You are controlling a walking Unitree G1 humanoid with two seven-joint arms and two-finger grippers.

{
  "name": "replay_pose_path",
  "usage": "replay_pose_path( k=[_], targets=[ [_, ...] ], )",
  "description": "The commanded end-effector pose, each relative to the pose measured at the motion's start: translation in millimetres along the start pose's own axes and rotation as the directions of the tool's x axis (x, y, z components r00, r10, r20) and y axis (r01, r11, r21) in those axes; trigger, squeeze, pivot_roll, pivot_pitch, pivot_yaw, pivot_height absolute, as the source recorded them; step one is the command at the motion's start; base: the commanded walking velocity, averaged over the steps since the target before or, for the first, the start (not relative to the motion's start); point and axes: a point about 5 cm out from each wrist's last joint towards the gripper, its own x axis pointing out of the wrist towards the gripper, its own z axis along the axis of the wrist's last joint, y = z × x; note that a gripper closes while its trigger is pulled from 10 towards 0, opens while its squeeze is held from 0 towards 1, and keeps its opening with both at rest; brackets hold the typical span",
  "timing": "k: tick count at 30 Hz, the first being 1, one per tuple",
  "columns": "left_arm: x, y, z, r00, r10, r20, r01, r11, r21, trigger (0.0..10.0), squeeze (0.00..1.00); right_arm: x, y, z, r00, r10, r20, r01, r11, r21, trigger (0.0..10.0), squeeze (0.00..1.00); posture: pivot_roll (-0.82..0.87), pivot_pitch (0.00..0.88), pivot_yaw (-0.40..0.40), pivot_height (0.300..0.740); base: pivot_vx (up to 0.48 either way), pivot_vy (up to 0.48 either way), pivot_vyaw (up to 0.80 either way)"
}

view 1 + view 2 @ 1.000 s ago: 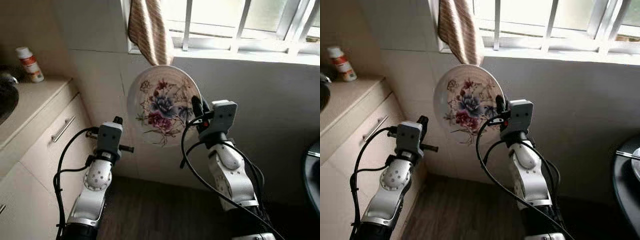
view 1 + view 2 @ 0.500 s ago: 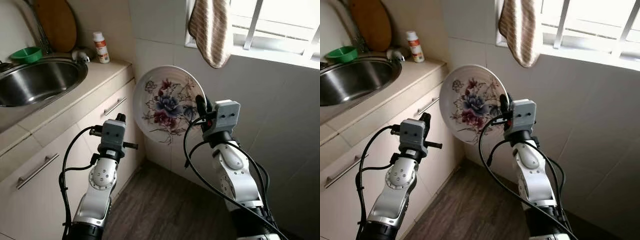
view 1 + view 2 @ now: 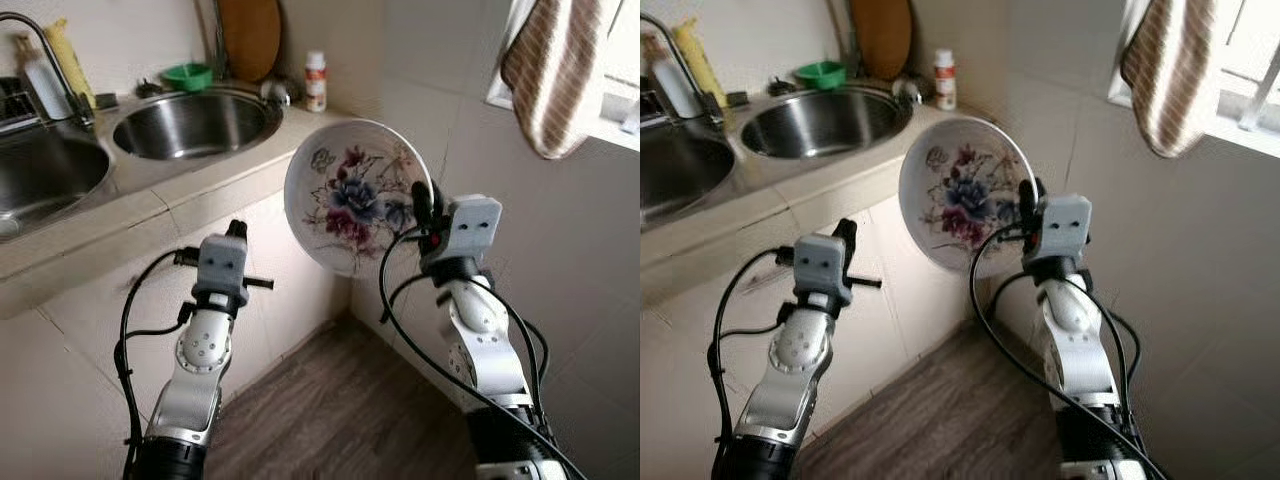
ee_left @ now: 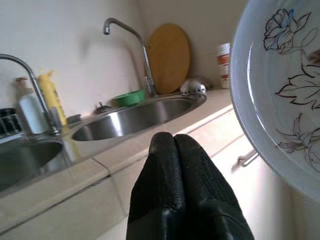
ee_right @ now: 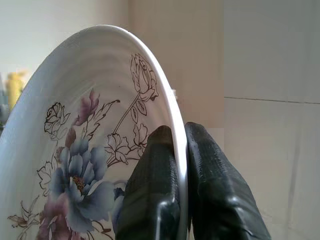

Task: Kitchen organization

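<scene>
Because the round sink sits sunk in the tabletop at far left, it makes the likely goal. Right of it, the left gripper hangs free below the edge, jaws pressed together. Further right, the right gripper pinches the plate by its rim, on edge, flowered face turned toward the head cameras.

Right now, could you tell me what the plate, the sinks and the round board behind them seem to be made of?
Plate: apparently glazed ceramic, glossy white with printed flowers; the right tool pinches its thin rim.
Sinks: brushed stainless steel by their dull grey sheen.
Board: probably wood, matte brown, grain too blurred to confirm.
</scene>
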Motion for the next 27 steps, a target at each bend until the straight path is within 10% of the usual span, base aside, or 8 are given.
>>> replay_pose_path(
  k=[1,27],
  targets=[
    [2.9,-4.8,8.3,0.999,-0.004,0.041,0.005,1.0,-0.019,10.0,0.0,3.7,-5.4,11.5,0.998,-0.015,0.062,0.017,1.0,-0.019,0.0,0.0,0.12,0.0,0.011,0.74,0.304,0.0,0.8],
    [5.9,-2.7,13.2,0.997,0.02,0.08,-0.018,1.0,-0.023,10.0,0.0,19.4,-9.8,31.5,0.983,-0.066,0.169,0.071,0.997,-0.019,0.0,0.0,0.13,0.0,0.008,0.74,0.355,0.0,0.52]
  ],
)
